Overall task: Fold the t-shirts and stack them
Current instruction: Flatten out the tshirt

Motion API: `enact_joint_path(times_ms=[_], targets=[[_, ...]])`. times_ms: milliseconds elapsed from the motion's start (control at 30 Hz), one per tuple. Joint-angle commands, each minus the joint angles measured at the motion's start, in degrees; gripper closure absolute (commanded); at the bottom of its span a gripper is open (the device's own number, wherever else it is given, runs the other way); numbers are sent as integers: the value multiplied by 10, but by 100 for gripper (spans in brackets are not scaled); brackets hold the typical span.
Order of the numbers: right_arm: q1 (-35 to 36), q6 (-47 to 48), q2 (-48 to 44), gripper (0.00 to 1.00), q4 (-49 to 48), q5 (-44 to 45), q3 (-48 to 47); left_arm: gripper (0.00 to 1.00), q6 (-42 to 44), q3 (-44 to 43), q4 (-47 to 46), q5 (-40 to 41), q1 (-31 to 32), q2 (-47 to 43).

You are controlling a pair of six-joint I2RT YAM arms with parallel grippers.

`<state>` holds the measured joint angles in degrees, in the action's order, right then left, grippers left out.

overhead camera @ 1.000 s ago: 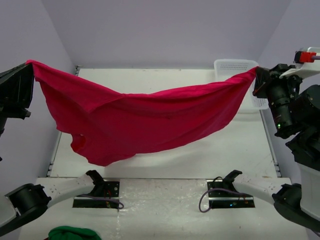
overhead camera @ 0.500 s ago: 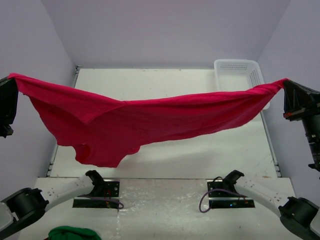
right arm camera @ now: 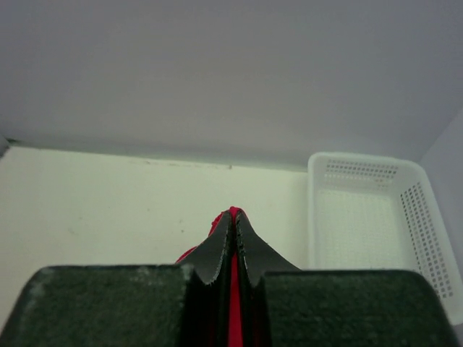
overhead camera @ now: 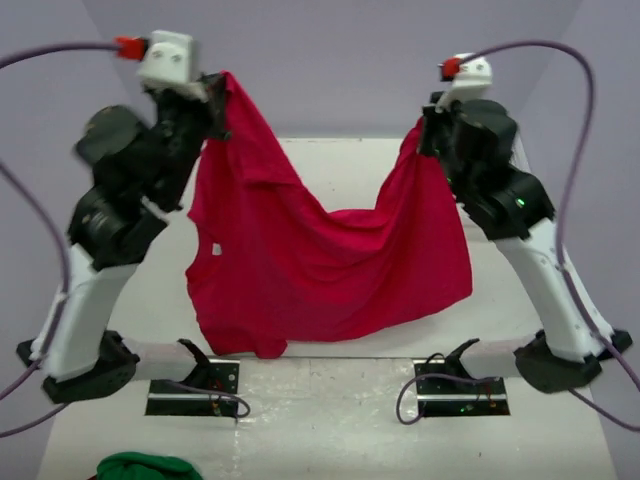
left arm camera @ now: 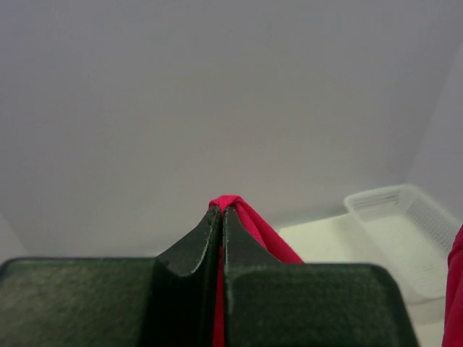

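left gripper (overhead camera: 214, 98): jaws pressing together, pinching one top corner of the t-shirt (overhead camera: 320, 270)
right gripper (overhead camera: 424, 135): jaws pressing together, pinching the other top corner
t-shirt: hanging, sagging between both grippers above the table (overhead camera: 330, 400)
basket (right arm camera: 427, 231): sitting at the table's far right corner, apart from the t-shirt

The top external view looks down from high behind the rig. It faces the back wall (overhead camera: 330, 60) across the table (overhead camera: 340, 170), far enough off to hold the whole hanging t-shirt (overhead camera: 300, 270). Each wrist view sits right behind its own fingers and looks along them. The left gripper (left arm camera: 221, 211) points at the wall, the right gripper (right arm camera: 233, 215) slightly down at the far table. Both wrist views share the white basket (left arm camera: 380, 196) and, with the top view, the red cloth.
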<state>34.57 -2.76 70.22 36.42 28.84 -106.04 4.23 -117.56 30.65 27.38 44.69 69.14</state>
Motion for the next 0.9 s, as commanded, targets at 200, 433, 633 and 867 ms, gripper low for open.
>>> enact_joint_path(times_ms=[200, 433, 633, 867], targets=[[-72, -2, 202, 100, -16, -40, -43, 100, -117, 8, 5, -129, -232, 259], [-86, 18, 265, 100, 14, -44, -130, 100, -92, -44, 17, -87, -235, 329], [-68, 42, 192, 100, 30, -27, -126, 100, -81, -18, 8, -104, -232, 216], [21, 81, 94, 100, 40, 47, -114, 100, -45, -16, 14, -36, -131, 95]])
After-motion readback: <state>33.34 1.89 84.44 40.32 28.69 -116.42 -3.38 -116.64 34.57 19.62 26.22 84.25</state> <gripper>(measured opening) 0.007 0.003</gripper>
